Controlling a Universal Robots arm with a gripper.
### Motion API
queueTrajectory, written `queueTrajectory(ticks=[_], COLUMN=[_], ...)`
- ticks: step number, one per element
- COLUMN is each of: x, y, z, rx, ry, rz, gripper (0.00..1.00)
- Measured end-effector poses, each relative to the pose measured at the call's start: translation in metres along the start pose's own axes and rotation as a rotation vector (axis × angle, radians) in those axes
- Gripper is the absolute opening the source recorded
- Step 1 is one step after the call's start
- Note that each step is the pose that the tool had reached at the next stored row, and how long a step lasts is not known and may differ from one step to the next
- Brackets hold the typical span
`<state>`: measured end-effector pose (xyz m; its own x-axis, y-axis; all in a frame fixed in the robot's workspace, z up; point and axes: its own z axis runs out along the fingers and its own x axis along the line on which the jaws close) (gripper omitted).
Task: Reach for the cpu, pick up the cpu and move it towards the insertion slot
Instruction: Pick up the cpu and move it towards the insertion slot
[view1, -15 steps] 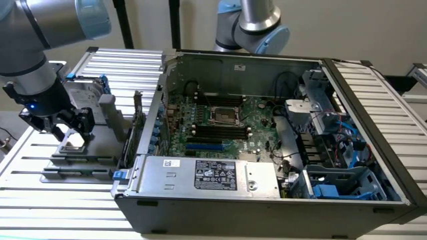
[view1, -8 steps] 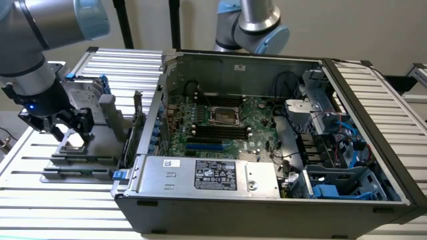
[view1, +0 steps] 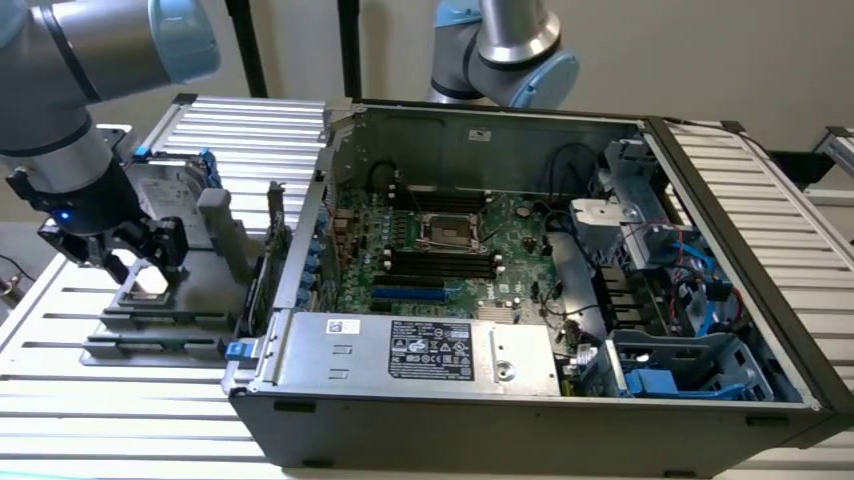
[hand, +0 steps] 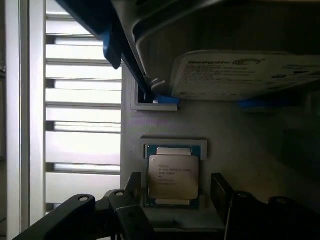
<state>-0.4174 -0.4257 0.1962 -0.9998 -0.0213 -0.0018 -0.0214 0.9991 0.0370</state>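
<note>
Gripper (view1: 139, 272), black and two-fingered, hangs low just outside the open grey metal computer case (view1: 534, 400). Its jaws are spread, one finger on each side of the small flat silvery square cpu (hand: 173, 176), which looks like room to close on its edges. The chip lies flat in a grey moulded holder (hand: 240, 150) beside the case. The shiny silver-framed square insertion slot (view1: 447, 232) sits inside the case, well apart.

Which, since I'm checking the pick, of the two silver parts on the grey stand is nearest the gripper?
The cpu, the small flat square chip flanked by the open gripper; the larger hard drive stands beyond.
</note>
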Motion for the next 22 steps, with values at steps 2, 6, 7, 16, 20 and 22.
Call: queueTrajectory(ticks=[2,6,7,16,20,22], x=[0.0007,0.0013,0.0013,0.0014,0.0005,0.0002], y=[0.0001,0.0,0.0,-0.0001,-0.0002,-0.0002], z=[0.001,0.0038,0.0045,0.0085,0.0093,0.0097], rx=[-0.0002,-0.0002,-0.0002,-0.001,-0.0027,-0.0033], ry=[-0.0002,-0.0001,0.0,-0.0006,0.0002,0.0009], rz=[0.0,0.0,0.0,0.015,0.015,0.015], gripper=[0.67,0.67,0.67,0.67,0.67,0.67])
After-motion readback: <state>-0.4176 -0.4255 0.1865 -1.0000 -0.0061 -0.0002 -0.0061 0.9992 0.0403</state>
